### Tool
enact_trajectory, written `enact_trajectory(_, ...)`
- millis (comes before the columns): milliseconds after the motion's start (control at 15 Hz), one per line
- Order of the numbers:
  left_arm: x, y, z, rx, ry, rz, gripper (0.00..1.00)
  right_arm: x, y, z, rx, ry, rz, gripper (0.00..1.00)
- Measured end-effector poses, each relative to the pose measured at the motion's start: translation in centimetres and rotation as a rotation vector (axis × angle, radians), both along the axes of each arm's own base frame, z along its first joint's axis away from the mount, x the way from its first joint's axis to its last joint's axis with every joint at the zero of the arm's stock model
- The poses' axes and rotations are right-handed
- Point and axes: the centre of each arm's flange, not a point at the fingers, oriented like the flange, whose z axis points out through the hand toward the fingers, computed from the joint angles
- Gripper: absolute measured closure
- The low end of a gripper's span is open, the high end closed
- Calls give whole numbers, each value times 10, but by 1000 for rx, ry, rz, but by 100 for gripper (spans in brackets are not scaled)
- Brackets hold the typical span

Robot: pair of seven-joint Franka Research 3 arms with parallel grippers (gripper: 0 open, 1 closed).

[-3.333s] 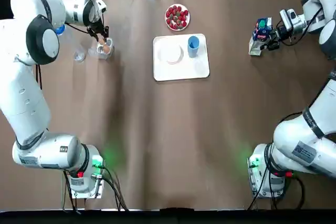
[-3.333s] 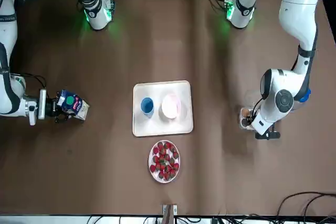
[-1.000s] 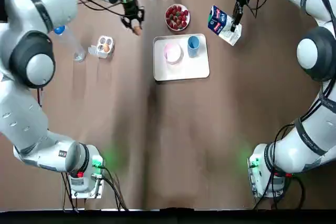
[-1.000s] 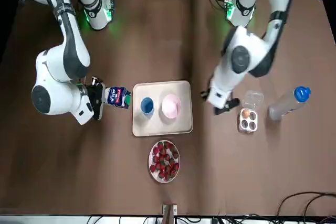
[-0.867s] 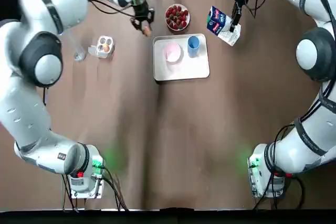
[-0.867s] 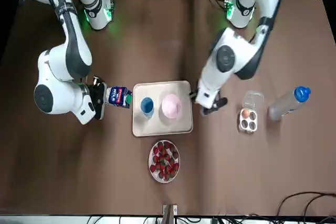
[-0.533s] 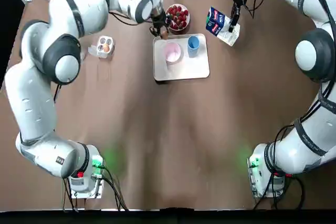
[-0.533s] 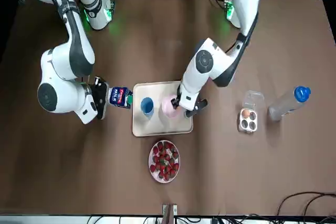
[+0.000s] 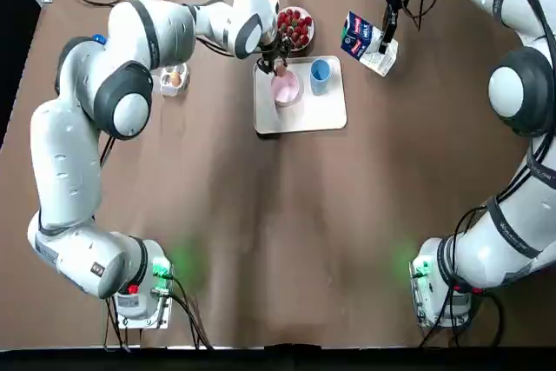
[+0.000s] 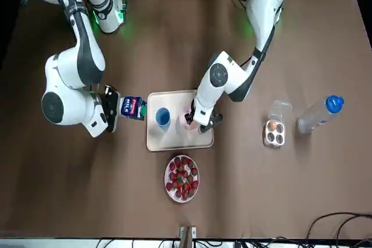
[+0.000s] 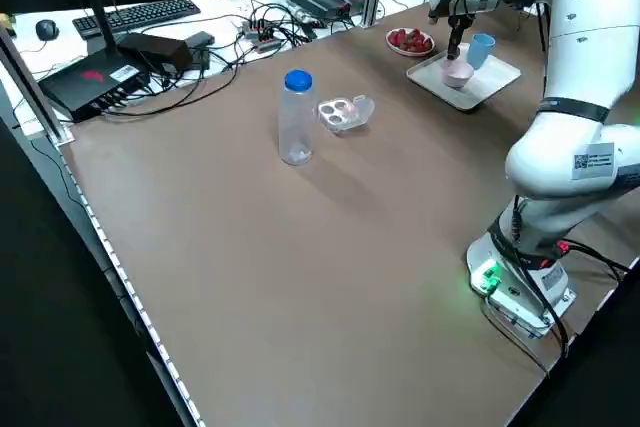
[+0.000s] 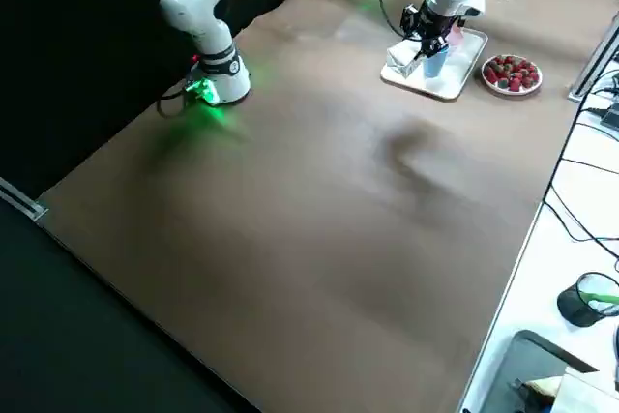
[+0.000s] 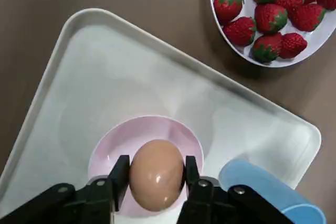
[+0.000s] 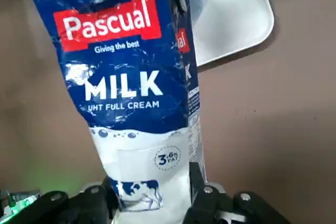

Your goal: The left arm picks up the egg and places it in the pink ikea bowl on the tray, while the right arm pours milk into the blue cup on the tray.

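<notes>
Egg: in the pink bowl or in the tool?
In the tool: left tool pinches the egg above the pink bowl; contact cannot tell.

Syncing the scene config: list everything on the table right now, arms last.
table: 1, brown, under everything
tray: 1, white, far centre of the table
pink bowl: 1, pink, on the tray
blue cup: 1, blue, on the tray beside the bowl
egg: 1, brown, held over the pink bowl
milk carton: 1, blue and white, held beside the tray on the cup's side
strawberries: a pile, red, on the plate
plate: 1, white, just beyond the tray
egg carton: 1, clear, left of the tray
spare egg: 1, brown, in the egg carton
water bottle: 1, clear with a blue cap, left of the carton
left claw: shut on the egg
right claw: shut on the milk carton
</notes>
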Motion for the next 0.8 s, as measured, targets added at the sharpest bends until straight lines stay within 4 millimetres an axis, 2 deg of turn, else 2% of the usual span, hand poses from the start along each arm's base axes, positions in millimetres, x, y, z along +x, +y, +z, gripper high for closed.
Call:
enact_trajectory(200, 0, -2, -4, -1, -16, 1, 51, 0, 0, 0, -2, -1, 1, 46)
enact_trajectory(267, 1, -2, -4, -2, -18, 2, 44, 0, 0, 0, -3, -1, 0, 46)
enact_trajectory(333, 2, -2, -3, -3, -21, 3, 26, 0, 0, 0, -3, -1, 0, 46)
enact_trajectory(533, 6, -1, 3, -11, -32, 8, 1, 0, -1, 0, -4, -1, 0, 46)
enact_trajectory(667, 18, 8, 12, -3, -61, 17, 0, 1, -5, 0, -5, -2, -4, 46)
enact_trajectory(800, 36, 35, 25, 66, -110, -14, 0, 5, -19, 0, 1, -6, -5, 46)
